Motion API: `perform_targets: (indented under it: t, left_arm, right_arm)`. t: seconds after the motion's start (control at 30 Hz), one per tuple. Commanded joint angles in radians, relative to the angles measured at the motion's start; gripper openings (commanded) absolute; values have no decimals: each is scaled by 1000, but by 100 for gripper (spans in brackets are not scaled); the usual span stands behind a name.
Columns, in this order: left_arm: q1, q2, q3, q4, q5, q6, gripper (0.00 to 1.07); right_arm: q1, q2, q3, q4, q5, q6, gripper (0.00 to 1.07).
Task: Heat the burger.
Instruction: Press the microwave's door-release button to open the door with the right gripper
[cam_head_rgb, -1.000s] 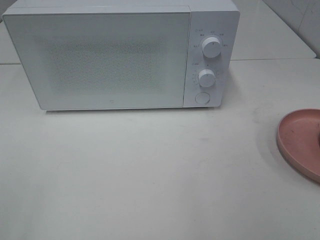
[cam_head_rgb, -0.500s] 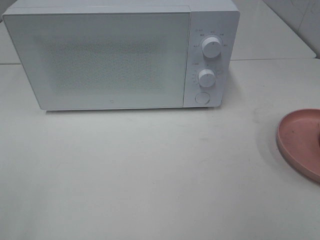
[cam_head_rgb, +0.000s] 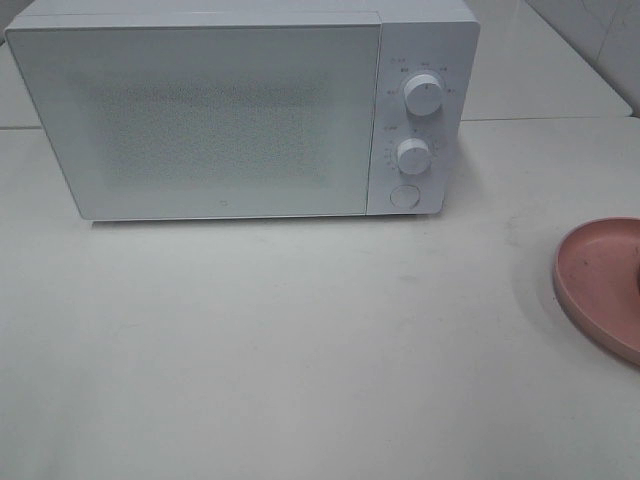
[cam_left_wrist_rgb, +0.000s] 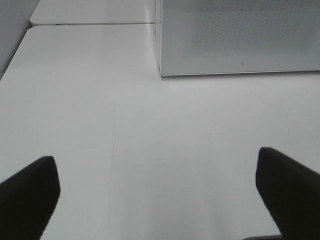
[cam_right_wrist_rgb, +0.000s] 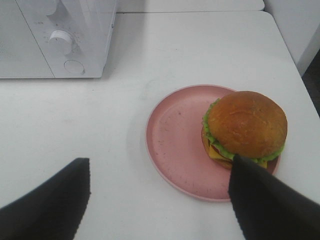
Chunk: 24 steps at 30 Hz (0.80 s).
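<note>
The burger (cam_right_wrist_rgb: 245, 125), with a golden-brown bun and green lettuce, sits on the right side of a pink plate (cam_right_wrist_rgb: 175, 135) in the right wrist view. My right gripper (cam_right_wrist_rgb: 160, 162) hangs open above the table just short of the plate, one finger (cam_right_wrist_rgb: 260, 200) close to the burger and nothing between the fingers. The exterior high view shows only part of the plate (cam_head_rgb: 600, 280) at its right edge; the burger lies outside that view. My left gripper (cam_left_wrist_rgb: 156, 162) is wide open over bare table in front of the microwave (cam_left_wrist_rgb: 240, 35).
A white microwave (cam_head_rgb: 200, 120) stands at the back of the table with its door shut. Two knobs (cam_head_rgb: 424, 95) and a round button (cam_head_rgb: 404, 196) are on its right panel. White table (cam_head_rgb: 300, 350) stretches before it.
</note>
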Motion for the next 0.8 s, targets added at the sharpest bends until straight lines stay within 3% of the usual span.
perform_targets:
  t: [0.03,0.8]
  left_arm:
    - [-5,-24,3,0,-1,-2,100]
    - [-5,-24,3,0,-1,-2,100]
  right_arm:
    - [4,26,-7,11,-45,2,76]
    - [4,377,9,12,-447,20,76]
